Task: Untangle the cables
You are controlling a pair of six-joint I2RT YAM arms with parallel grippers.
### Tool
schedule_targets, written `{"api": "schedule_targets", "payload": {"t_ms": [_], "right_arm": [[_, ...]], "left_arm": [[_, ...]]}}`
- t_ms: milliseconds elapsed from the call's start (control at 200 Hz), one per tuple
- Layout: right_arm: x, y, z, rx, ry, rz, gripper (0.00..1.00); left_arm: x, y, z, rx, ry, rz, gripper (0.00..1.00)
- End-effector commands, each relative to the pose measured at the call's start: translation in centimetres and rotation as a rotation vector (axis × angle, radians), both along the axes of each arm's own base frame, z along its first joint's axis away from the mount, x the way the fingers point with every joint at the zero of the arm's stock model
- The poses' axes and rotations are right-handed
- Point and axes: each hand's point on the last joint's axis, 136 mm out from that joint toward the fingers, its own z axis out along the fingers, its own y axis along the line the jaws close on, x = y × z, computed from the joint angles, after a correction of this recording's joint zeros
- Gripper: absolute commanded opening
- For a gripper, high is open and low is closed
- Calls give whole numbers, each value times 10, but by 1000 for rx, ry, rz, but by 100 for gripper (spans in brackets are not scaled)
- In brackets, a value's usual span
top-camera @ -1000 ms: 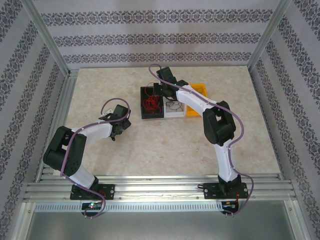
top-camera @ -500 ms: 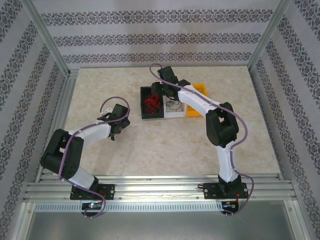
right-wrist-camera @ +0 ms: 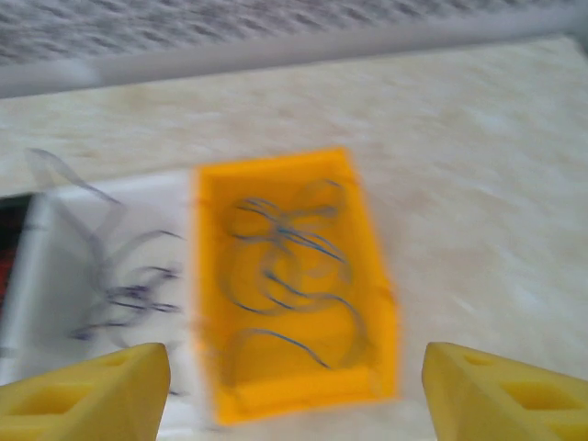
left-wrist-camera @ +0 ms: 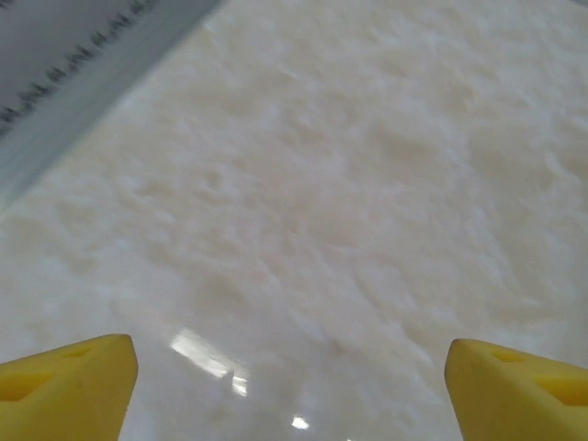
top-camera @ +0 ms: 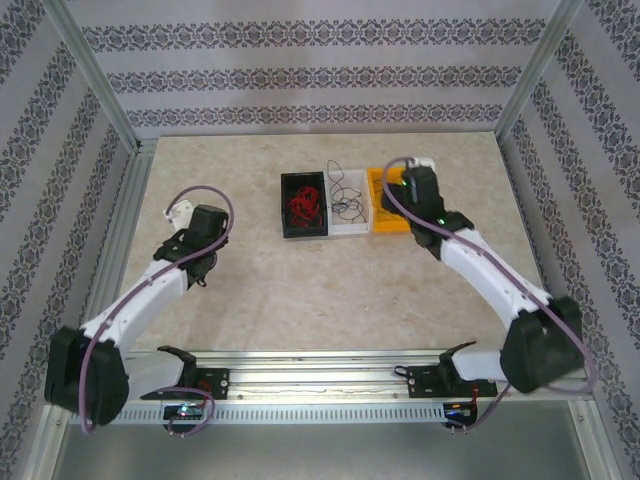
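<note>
Right jaws had drawn back from the black bin (top-camera: 305,233) since a second ago and stood wide, empty, above the yellow bin (right-wrist-camera: 209,303) with blue cables (right-wrist-camera: 292,241). Left jaws: wide, empty, over bare table (left-wrist-camera: 349,184). Red cables (top-camera: 303,205) lay in the black bin, dark cables (top-camera: 347,203) in the white bin (top-camera: 350,227) between.

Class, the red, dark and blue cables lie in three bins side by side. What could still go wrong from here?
1. A loop of the dark cables pokes past the rim of the white bin; it could spring out or snag a passing finger.
2. The right gripper hangs open over the yellow bin holding the blue cables; a low sweep might hook the curls or shove the bin.
3. The right wrist view is blurred, so fine strands are hard to judge.
</note>
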Motion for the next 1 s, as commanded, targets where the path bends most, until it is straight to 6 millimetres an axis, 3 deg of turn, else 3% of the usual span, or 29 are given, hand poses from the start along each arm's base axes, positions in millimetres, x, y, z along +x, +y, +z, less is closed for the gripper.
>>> {"api": "schedule_targets", "payload": {"t_ms": [0, 50, 140, 270, 395, 480, 595, 750, 909, 959, 994], "right_arm": [[-16, -46, -33, -184, -19, -125, 96], [-19, -54, -51, -246, -32, -131, 98], [-11, -64, -44, -238, -77, -169, 98], [8, -64, -46, -200, -97, -132, 98], [8, -72, -78, -281, 27, -102, 98], [-5, -78, -97, -297, -12, -115, 98], [-9, -73, -75, -224, -207, -59, 98], [2, -72, -77, -113, -214, 26, 98], [4, -85, -83, -59, -211, 24, 98], [7, -87, -96, -47, -255, 21, 98], [14, -83, -91, -51, -332, 33, 98]], "left_arm": [[-21, 38, -11, 174, 109, 5, 100], [-22, 48, -21, 175, 118, 22, 100], [-18, 59, -37, 170, 161, 38, 100], [2, 54, -56, 221, 190, -57, 100], [0, 52, -79, 212, 207, -71, 100], [9, 47, -76, 201, 167, -97, 100], [24, 47, -59, 233, 15, -108, 100], [44, 42, -40, 290, -155, -152, 100], [68, 32, -39, 297, -204, -225, 100], [73, 29, -42, 288, -207, -236, 100], [75, 28, -48, 280, -227, -242, 100]]}}
